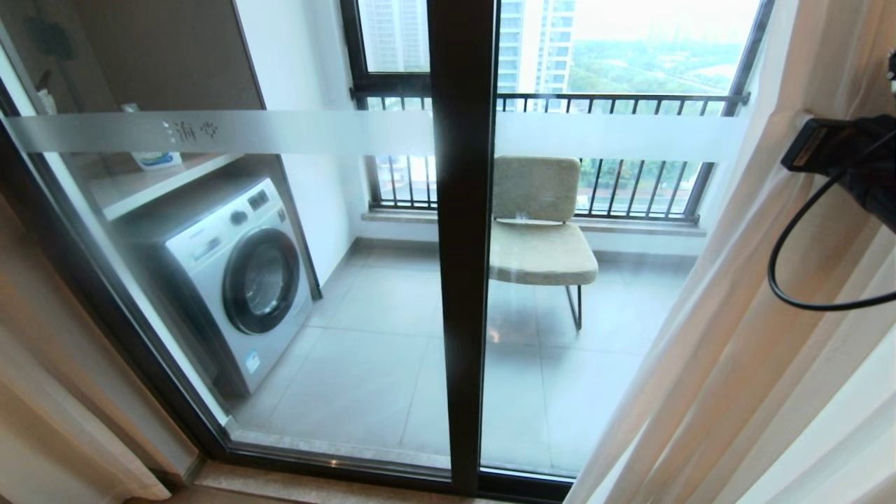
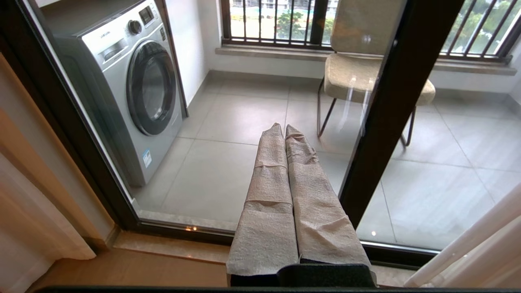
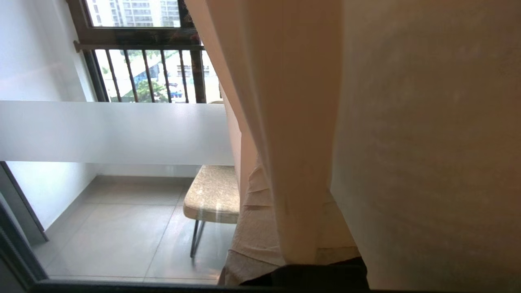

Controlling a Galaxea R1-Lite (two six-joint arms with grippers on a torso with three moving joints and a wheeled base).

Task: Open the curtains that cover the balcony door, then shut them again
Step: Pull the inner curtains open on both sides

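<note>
The balcony door (image 1: 462, 280) stands mostly uncovered, its dark middle frame and frosted band (image 1: 280, 131) in plain sight. Beige curtains (image 1: 735, 350) hang bunched at the right, with another panel (image 1: 42, 350) at the left edge. My right arm (image 1: 840, 154) reaches into the right-hand curtain. In the right wrist view my right gripper (image 3: 287, 191) is shut on a fold of the curtains (image 3: 293, 122), whose cloth hides the fingertips. My left gripper (image 2: 283, 128) is shut and empty, pointing low at the door glass beside the door frame (image 2: 390, 114).
Behind the glass are a washing machine (image 1: 238, 273), a padded chair (image 1: 539, 231), a shelf with a bottle (image 1: 157, 159) and a window with black railing bars (image 1: 616, 101). The door sill (image 1: 315, 483) runs along the floor in front of me.
</note>
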